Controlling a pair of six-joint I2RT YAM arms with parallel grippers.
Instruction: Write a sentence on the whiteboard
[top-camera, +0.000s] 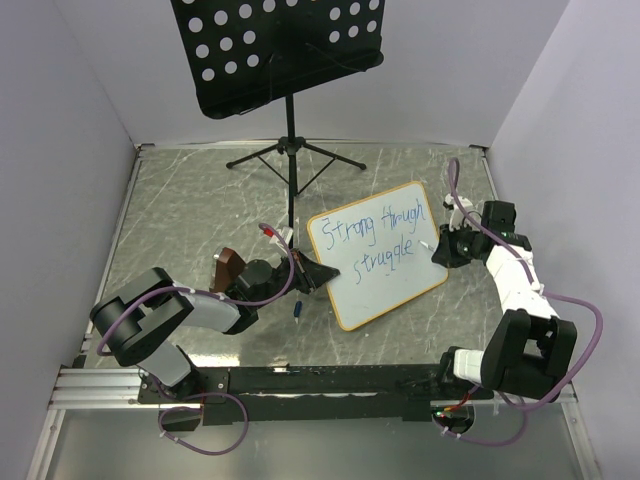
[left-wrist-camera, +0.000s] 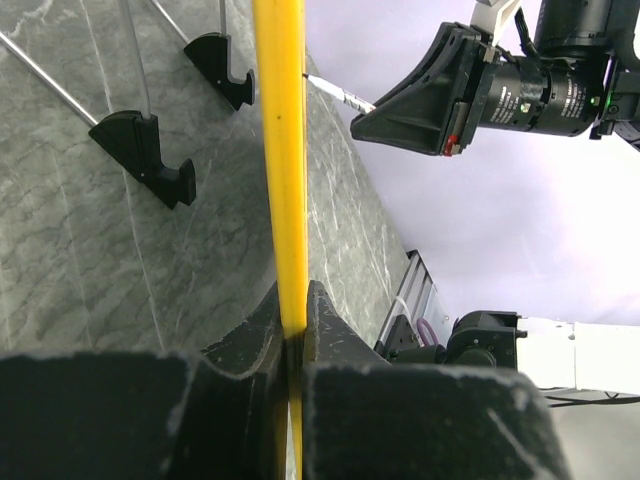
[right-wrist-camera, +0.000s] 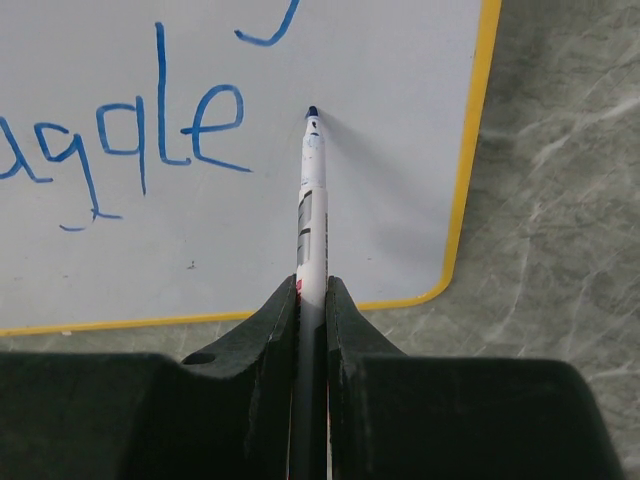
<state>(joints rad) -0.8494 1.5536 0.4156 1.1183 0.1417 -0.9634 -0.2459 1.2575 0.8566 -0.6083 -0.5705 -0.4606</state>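
Observation:
The whiteboard (top-camera: 392, 296) lies tilted on the table, white with an orange frame. The sentence (top-camera: 372, 243) reads "Strong through struggle" in blue, in two lines. My left gripper (top-camera: 318, 272) is shut on the board's left edge; in the left wrist view the yellow frame (left-wrist-camera: 283, 150) runs between its closed jaws (left-wrist-camera: 293, 320). My right gripper (top-camera: 441, 248) is shut on a white marker (right-wrist-camera: 312, 210). The marker's blue tip sits on the board just right of the last "e" (right-wrist-camera: 215, 125). The board's bottom right corner (right-wrist-camera: 445, 285) shows beside the right gripper (right-wrist-camera: 312, 292).
A black perforated music stand (top-camera: 275, 45) stands behind the board, its tripod feet (left-wrist-camera: 150, 155) on the grey marbled table. A small dark blue piece (top-camera: 298, 311) lies near the left gripper. White walls close in both sides. A metal rail (top-camera: 300, 380) runs along the near edge.

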